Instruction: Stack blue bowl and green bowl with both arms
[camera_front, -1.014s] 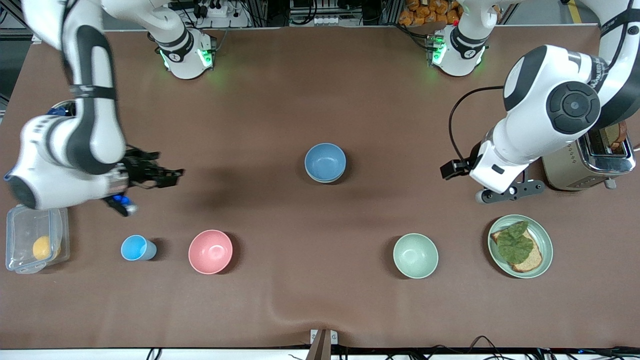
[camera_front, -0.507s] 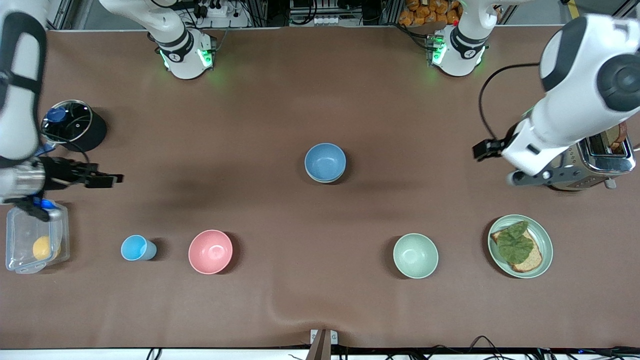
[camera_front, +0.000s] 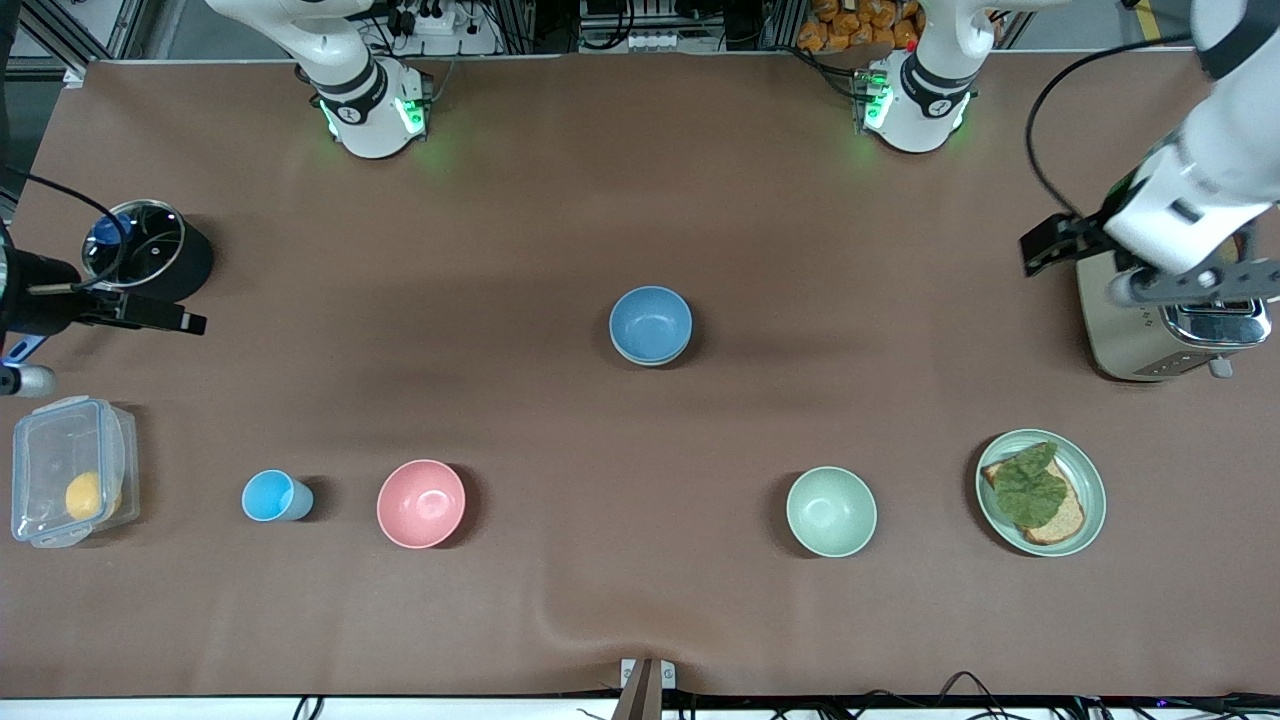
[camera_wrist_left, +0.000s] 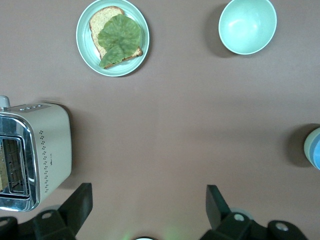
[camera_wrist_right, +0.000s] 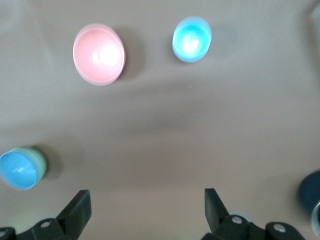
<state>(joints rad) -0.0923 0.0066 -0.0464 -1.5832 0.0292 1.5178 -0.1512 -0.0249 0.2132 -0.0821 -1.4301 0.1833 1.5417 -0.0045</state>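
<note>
Blue bowl (camera_front: 650, 322) sits nested in the green bowl (camera_front: 652, 355), so both spread end effectors, left (camera_wrist_left: 147, 205) and right (camera_wrist_right: 145, 207), hang empty over the surface ends.

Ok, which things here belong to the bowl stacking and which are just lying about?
Job: blue bowl, sitting in green bowl; left gripper, jaws open, above toaster; right gripper, jaws open, over table beside black pot.
Lying about: mint bowl, pink bowl, light-blue cup, toast plate, lidded box.
</note>
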